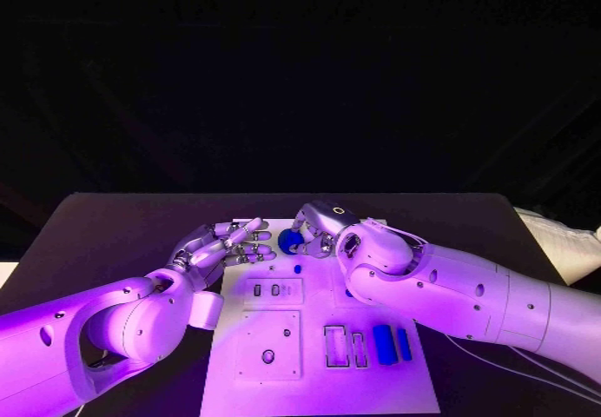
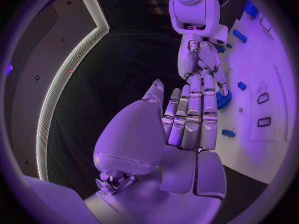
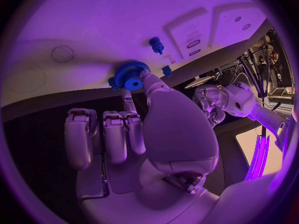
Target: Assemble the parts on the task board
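While the two white arms reached in over the black surface (image 1: 113, 226), both silver hands met near the far end of the white task board (image 1: 320, 382). The right hand (image 1: 328, 228) came in from the right side, and its thumb and one finger pinched a round blue gear (image 1: 291, 241); in the right wrist view the gear's toothed rim (image 3: 129, 74) sat right at the fingertips, hovering over or resting on the board's far part, though which of the two could not be told. The hand's other fingers (image 3: 115, 134) lay side by side, curled in and clear of the gear. The left hand (image 1: 226, 248) hovered just beside the gear on its left, fingers (image 2: 194, 117) extended close together and holding nothing; in the left wrist view their tips pointed towards the right hand. Nearer the robot, the board carried a raised plate with two small slots (image 1: 272, 292), a second plate with an oval hole (image 1: 267, 346), and two open rectangular frames (image 1: 336, 346). Two upright blue blocks (image 1: 391, 344) stood just beside the frames, near the board's right edge. A small blue peg (image 3: 156, 45) and another small blue piece (image 3: 167, 70) sat on the board near the gear.
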`<state>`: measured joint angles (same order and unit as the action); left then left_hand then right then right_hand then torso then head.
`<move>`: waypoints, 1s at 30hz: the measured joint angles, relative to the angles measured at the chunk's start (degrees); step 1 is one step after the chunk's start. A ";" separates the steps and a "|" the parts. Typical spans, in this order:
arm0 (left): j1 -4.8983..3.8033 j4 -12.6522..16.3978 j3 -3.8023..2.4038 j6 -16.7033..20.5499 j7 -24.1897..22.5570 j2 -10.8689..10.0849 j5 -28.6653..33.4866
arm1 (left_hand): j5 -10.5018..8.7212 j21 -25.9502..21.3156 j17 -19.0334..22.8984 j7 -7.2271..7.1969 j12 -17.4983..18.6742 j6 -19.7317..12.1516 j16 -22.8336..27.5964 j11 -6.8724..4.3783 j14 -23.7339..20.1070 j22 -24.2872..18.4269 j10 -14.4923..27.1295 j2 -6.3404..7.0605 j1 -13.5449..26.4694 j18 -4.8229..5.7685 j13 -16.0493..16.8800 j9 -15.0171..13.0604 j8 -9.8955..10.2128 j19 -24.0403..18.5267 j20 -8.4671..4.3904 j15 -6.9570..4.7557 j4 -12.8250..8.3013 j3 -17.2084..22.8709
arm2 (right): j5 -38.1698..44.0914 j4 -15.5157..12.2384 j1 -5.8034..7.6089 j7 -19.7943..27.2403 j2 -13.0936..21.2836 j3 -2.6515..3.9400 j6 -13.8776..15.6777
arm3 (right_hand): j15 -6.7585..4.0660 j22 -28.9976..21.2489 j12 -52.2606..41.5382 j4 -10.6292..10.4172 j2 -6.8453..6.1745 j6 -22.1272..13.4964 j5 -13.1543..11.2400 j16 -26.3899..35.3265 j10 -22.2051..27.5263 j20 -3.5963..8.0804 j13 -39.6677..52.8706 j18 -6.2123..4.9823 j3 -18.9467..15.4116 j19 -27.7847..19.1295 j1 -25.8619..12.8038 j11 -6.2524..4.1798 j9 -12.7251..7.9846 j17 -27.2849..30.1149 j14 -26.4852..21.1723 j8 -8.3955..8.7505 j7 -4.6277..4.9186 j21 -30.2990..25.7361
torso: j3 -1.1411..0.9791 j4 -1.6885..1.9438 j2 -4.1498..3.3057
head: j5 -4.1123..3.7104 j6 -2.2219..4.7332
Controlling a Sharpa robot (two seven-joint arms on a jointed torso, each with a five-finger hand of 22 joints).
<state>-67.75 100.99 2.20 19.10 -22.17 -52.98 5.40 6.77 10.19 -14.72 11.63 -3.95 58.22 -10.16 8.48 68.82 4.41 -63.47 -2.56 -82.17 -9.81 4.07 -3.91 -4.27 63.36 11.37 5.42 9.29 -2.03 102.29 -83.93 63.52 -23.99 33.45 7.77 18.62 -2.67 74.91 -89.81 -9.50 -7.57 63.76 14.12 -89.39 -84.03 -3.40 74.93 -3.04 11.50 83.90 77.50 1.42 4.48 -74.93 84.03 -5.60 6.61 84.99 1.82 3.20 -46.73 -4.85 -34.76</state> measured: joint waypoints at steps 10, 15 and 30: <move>0.00 -0.07 0.00 -0.13 0.10 0.05 0.00 | 0.00 0.00 0.01 0.00 0.00 0.00 0.00 0.00 -0.10 0.00 0.00 0.00 0.00 0.00 0.00 0.00 0.00 0.00 0.00 -0.10 -0.07 0.07 | -0.02 0.55 0.08 -0.03 -0.30 -0.16 -0.25 | 0.64 -0.01 4.22 -0.74 -1.40 -3.27 -1.44 1.18 0.03 -0.64 -0.01 -0.01 -0.12 0.00 -1.45 1.01 -0.25 0.01 -0.02 1.86 1.01 -0.44 | 0.00 -0.02 0.02 | -0.02 -0.02; 0.00 -0.07 0.00 -0.16 0.12 0.05 0.00 | 0.00 0.00 0.01 0.00 0.00 0.00 0.00 0.00 -0.10 0.00 0.00 0.00 0.00 0.00 0.00 0.00 0.00 0.00 0.00 -0.10 -0.07 0.07 | -0.14 0.61 0.15 -0.05 -0.38 -0.21 -0.25 | 1.04 -0.01 4.52 -1.77 -1.85 -4.49 -2.82 1.42 0.03 -0.84 -0.01 -0.01 -0.70 -0.20 -2.50 1.01 -0.30 0.01 0.00 1.86 1.23 -0.44 | 0.02 -0.01 0.02 | -0.07 -0.05; 0.00 -0.04 0.00 -0.23 0.24 0.04 0.00 | 0.00 -0.21 -0.14 0.00 0.00 0.00 0.00 0.00 -0.10 -0.05 0.00 0.00 0.00 0.00 0.00 0.00 0.00 0.00 0.00 -0.10 -0.07 0.07 | -1.46 1.41 0.48 0.01 -1.12 -0.38 -1.84 | 1.04 0.04 4.76 -6.88 -0.74 -4.49 -0.47 1.42 0.03 -1.25 -0.02 -0.01 -1.53 -0.21 -8.29 1.01 -0.01 0.02 0.00 1.87 1.24 -0.67 | 0.01 -0.01 0.01 | -0.08 -0.09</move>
<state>-67.75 100.95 2.20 18.87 -21.93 -52.95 5.41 6.77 9.98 -14.86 11.63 -3.95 58.22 -10.16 8.48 68.72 4.36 -63.47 -2.56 -82.17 -9.81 4.07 -3.90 -4.27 63.36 11.37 5.32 9.23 -1.96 100.83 -82.52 63.99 -23.98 32.33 7.39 16.79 -1.63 74.95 -85.04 -16.37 -8.31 59.26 13.65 -87.98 -83.99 -4.64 74.91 -3.05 9.97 83.69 69.21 2.43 4.47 -74.91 84.02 -3.73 7.85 84.32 1.83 3.19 -46.72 -4.93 -34.84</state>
